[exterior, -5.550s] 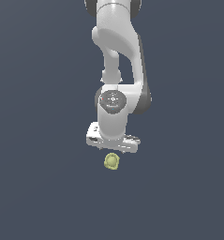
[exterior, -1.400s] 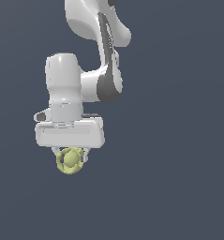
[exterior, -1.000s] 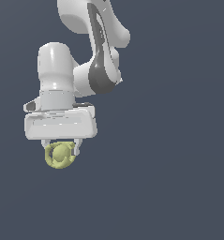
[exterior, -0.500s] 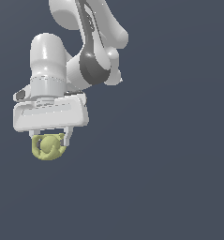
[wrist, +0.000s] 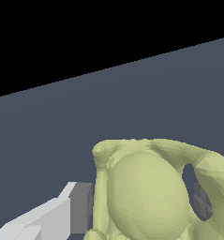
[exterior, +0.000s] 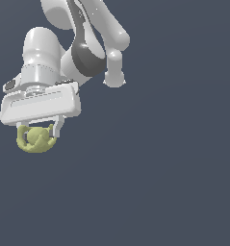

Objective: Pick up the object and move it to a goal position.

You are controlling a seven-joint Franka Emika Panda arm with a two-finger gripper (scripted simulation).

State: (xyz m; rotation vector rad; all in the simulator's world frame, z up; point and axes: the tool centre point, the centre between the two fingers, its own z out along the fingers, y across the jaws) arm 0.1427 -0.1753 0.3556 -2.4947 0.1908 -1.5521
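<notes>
Exterior view: set off the arm, facing it from some way back against plain dark grey — whole wrist and gripper (exterior: 37,132) in frame, toward the exterior view's left. Wrist view: riding on the wrist, pressed close up to the object (wrist: 148,192). Shared between both — the yellow-green object (exterior: 36,140) and one finger (wrist: 62,212).

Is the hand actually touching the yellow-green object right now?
Touching. In the wrist view the grey pad presses against the object; in the exterior view the hand straddles the object with its fingers on both sides.
</notes>
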